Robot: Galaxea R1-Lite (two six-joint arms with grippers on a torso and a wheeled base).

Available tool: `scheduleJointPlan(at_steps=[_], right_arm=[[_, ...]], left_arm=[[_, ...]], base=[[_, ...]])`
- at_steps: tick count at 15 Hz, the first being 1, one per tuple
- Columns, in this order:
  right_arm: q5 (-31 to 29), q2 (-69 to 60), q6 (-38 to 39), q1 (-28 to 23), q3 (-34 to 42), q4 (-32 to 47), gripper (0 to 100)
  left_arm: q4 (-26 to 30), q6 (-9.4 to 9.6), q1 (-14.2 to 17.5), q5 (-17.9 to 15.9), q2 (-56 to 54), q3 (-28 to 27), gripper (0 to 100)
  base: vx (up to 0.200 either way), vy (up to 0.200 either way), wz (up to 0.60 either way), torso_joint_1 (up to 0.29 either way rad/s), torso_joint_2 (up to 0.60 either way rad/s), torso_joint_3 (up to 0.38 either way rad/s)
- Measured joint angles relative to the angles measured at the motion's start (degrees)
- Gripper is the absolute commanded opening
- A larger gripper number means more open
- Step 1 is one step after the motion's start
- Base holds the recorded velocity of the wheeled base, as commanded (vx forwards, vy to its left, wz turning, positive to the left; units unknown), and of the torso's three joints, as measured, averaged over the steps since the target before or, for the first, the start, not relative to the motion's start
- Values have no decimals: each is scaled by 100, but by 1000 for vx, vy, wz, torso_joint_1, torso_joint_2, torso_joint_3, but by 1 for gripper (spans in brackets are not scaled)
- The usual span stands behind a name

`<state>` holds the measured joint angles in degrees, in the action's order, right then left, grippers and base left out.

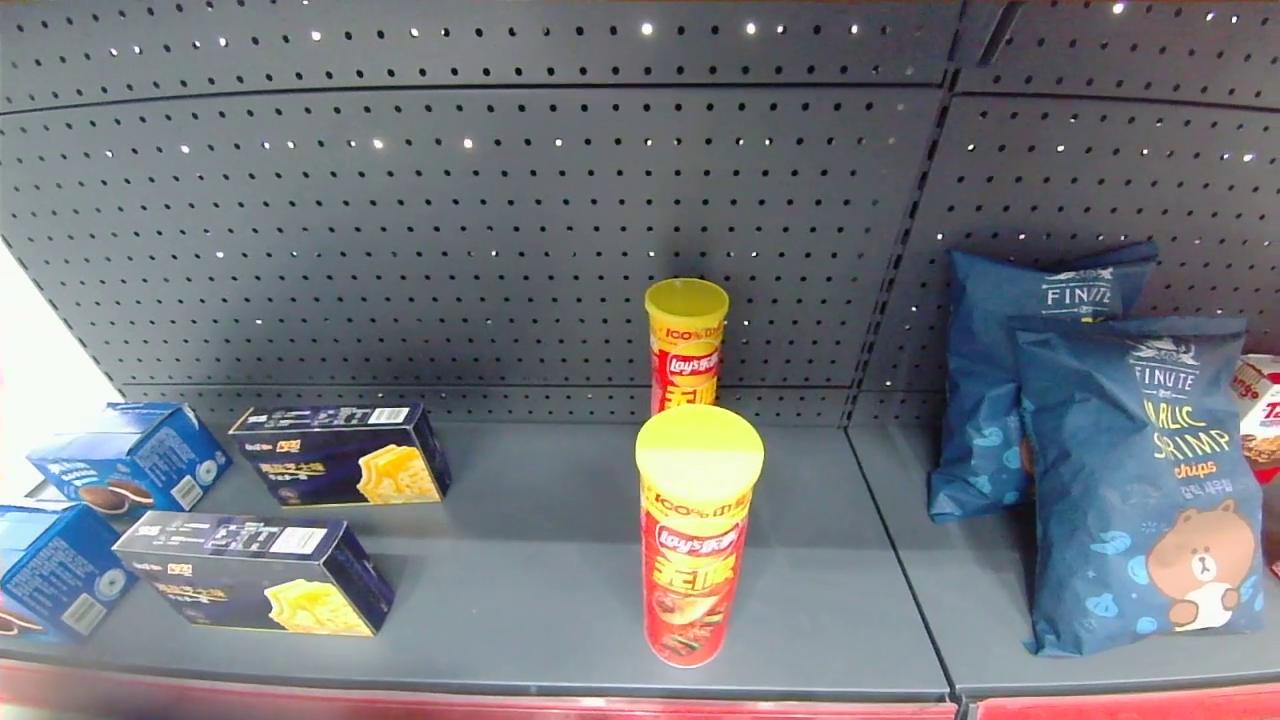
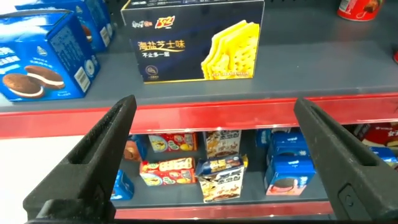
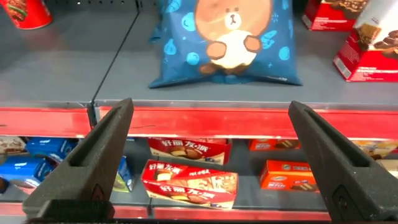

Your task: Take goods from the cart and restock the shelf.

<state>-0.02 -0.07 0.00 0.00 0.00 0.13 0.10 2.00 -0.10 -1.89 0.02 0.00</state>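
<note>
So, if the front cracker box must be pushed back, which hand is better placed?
Left, probably. The left hand is open, empty and faces the front cracker box directly. The right hand, also open, faces the bear snack bag, farther right.

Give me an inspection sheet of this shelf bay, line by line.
Surface: grey shelf with a red front edge, in two sections.
Job's things: two cans upright, one behind the other; two cracker boxes and two cookie boxes at the left; two bags overlapping at the right, red boxes beyond them.
Clutter: nothing seen.
Grippers: left gripper open, off the shelf edge, facing the front cracker box; right gripper open, off the edge, facing the front bag.
Cables: nothing seen.
Surroundings: pegboard behind the shelf; lower boxes on the level beneath.
</note>
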Motion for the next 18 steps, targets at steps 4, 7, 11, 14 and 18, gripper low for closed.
scheduleJointPlan(at_steps=[4, 7, 11, 14, 18], right_arm=[[2, 0, 0, -10, 0, -6, 100], [2, 0, -2, -10, 0, 7, 100], [5, 0, -7, -7, 0, 2, 100], [13, 0, -7, 0, 0, 5, 100], [10, 0, -7, 0, 0, 0, 100]], left_arm=[[4, -20, -6, 6, -2, 0, 100], [-2, -11, -4, 0, 0, 0, 100], [1, -17, -4, -2, 0, 0, 100], [1, -15, 0, 1, 0, 0, 100], [0, -23, 2, 1, 0, 0, 100]], base=[[0, 0, 0, 0, 0, 0], [0, 0, 0, 0, 0, 0], [0, 0, 0, 0, 0, 0], [0, 0, -400, 3, 5, 2], [0, 0, 0, 0, 0, 0]])
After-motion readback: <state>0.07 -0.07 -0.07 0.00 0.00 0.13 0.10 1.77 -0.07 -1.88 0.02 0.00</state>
